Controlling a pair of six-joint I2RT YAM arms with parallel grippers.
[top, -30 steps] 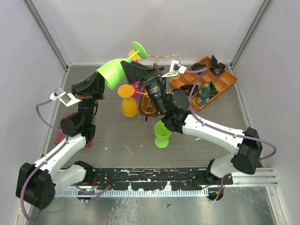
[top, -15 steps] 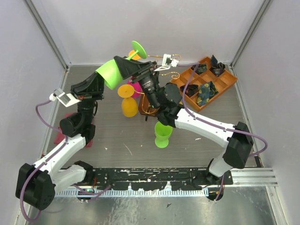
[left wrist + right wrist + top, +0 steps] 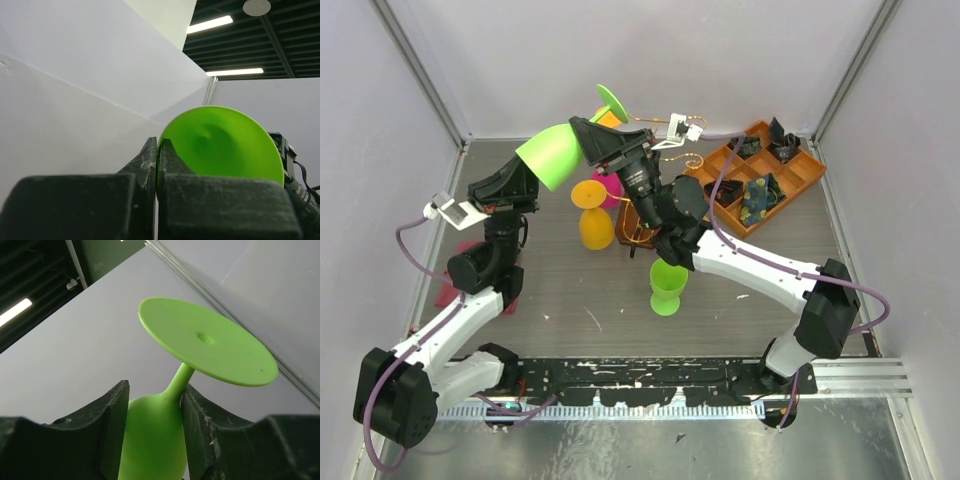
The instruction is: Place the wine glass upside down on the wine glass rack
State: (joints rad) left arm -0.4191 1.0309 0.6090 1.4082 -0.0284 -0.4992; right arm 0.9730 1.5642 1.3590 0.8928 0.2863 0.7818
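A lot of the rack [image 3: 694, 160] was hidden. My right arm [image 3: 760, 270] lay over it in the top view, so I could only see some gold curls and a bit of its dark base. A pink glass [image 3: 611, 192] peeked out from behind an orange glass [image 3: 593, 222], and I could not see much of it. The bottom of my left camera's view was filled by my own dark fingers [image 3: 75, 205], and they cut off the lower part of the wine glass [image 3: 552, 152]. My right camera could not see the open end of the cup part either.

The wine glass was up in the air, over the back of the table [image 3: 570, 290] and left of the rack. It lay tilted, with its round foot higher and farther from me. My left gripper [image 3: 156, 155] was squeezed tight on the thin edge of the cup part. My right gripper [image 3: 154, 390] had one finger on each side of the cup part, close to where the stem starts, and both fingers touched it. The foot stuck out past my right fingertips. Another green glass [image 3: 667, 287] stood on the table by my right arm.
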